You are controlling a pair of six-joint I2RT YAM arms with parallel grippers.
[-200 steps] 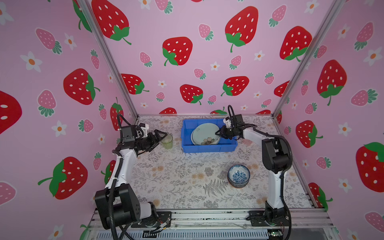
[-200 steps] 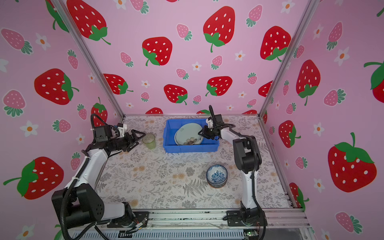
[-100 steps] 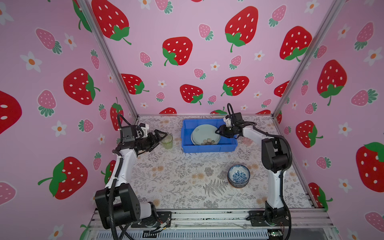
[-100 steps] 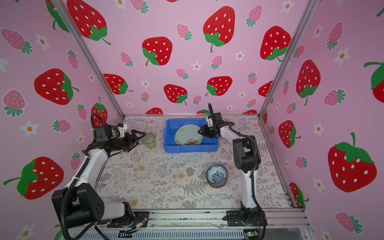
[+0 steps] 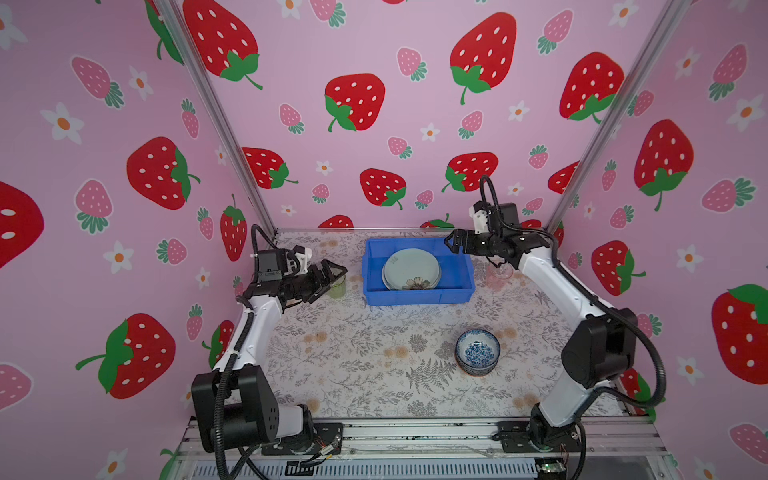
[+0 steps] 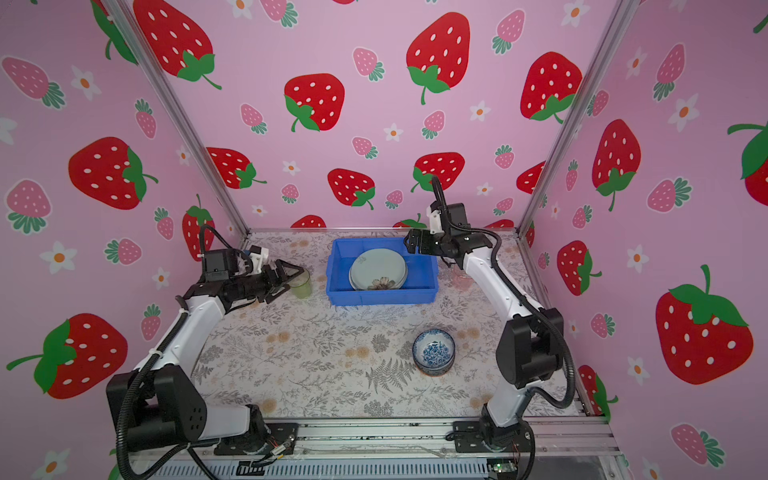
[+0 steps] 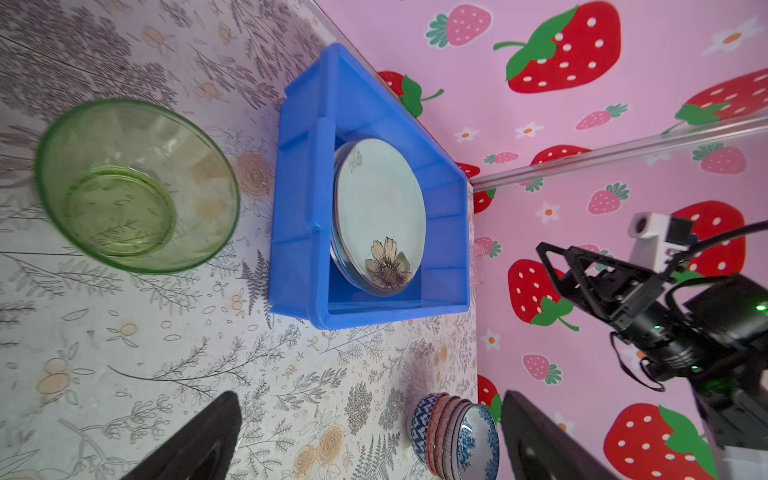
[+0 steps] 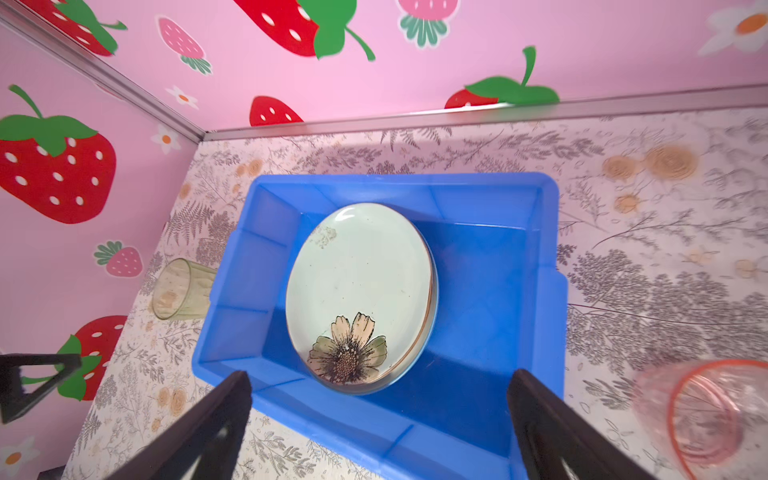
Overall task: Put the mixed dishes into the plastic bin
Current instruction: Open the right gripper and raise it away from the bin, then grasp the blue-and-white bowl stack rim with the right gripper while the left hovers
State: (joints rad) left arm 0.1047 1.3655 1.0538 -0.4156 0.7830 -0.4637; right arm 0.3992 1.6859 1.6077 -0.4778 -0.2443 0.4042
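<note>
The right gripper hung above the far right corner of the blue plastic bin, its jaws spread wide with nothing between them. The left gripper stood equally wide and empty well above the level of the green glass tumbler, which it partly hid in both top views; they did not touch. Inside the bin lay a glossy pale green plate with a printed flower, atop other plates of which only the rims showed. A translucent pink tumbler was cut off by the right wrist view's edge. Nested patterned bowls stood on the floral tabletop.
</note>
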